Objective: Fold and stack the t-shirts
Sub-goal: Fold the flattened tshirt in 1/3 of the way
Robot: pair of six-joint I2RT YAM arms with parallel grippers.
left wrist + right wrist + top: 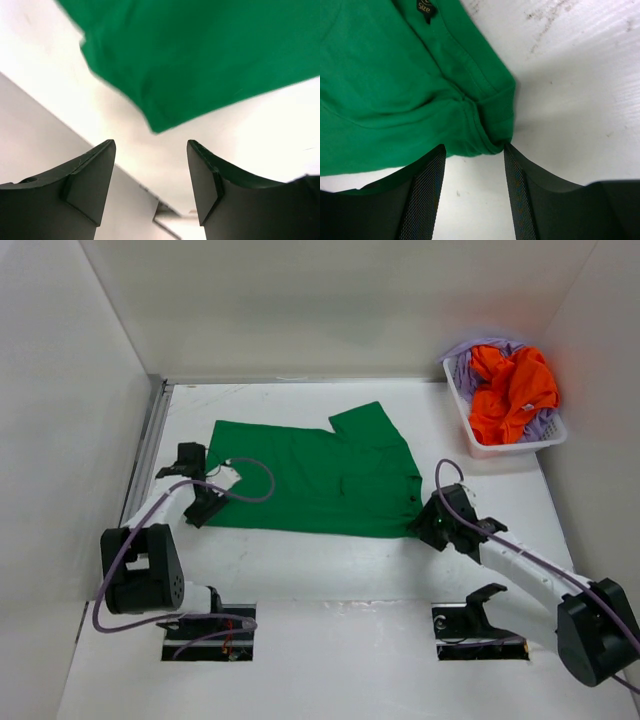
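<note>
Fingers (pixel 427 190) on both grippers gape open, empty. Green shirt (pixel 310 475) lies flat on the table (pixel 330 580), long axis 9 to 3 o'clock. Left gripper (pixel 203 502) sits at its 8 o'clock corner, right gripper (pixel 428 522) at 4, equally near.

The top view is lit brightly and evenly from above. The white worktop (pixel 330 570) is rendered near full white, and only faint, soft shadows are cast beneath the arms. The orange shirt (pixel 512 390) is oversaturated, so fold detail is largely lost.

In the left wrist view, the edge of the green shirt (pixel 200 60) is smeared by blur and the worktop is blown out. The left tool (pixel 150 150) is reproduced dark but sharp.

The right wrist view is in focus — stitching and the label (pixel 425 7) are resolved. A soft shadow is thrown on the worktop right of the shirt's edge, and the right tool (pixel 474 155) is underexposed.
</note>
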